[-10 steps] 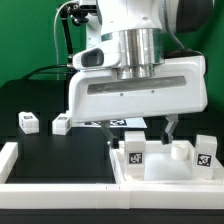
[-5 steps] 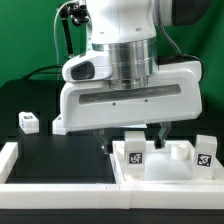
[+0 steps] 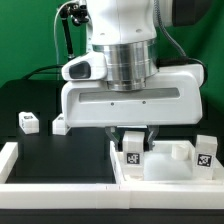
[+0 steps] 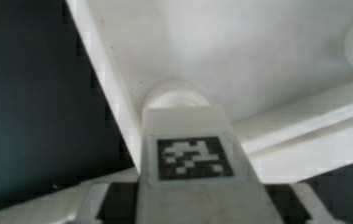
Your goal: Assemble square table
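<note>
The gripper [image 3: 134, 138] has come down lower over the top [image 3: 165, 178]. Its jaws, wide apart a second ago, have drawn in against both sides of the upright leg [image 3: 133, 150] (the one whose tag faces the exterior view).

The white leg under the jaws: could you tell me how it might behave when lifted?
The leg looks like hard moulded plastic, so probably stiff. Small beside the arm, it is likely light. Its smooth faces and rounded end might let it slip or roll.
</note>
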`<state>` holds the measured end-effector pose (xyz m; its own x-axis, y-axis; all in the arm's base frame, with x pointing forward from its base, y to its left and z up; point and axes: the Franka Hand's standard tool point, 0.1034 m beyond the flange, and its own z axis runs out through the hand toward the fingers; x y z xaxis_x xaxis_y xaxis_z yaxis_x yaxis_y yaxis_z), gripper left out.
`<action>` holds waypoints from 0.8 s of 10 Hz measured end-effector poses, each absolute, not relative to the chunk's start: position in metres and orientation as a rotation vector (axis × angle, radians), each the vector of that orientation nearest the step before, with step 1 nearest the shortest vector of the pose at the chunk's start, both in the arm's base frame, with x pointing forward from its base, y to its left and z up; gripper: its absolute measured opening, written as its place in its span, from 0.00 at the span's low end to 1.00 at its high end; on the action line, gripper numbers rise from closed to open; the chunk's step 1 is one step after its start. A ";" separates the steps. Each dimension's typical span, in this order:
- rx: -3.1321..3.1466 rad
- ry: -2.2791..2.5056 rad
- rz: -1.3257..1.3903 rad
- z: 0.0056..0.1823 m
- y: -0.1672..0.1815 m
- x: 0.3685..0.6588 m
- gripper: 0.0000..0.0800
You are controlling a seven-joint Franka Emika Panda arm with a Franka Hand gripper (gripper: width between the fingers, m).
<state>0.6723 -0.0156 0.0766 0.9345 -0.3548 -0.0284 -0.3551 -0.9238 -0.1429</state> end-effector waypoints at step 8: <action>-2.218 1.983 0.131 0.074 0.001 0.670 0.36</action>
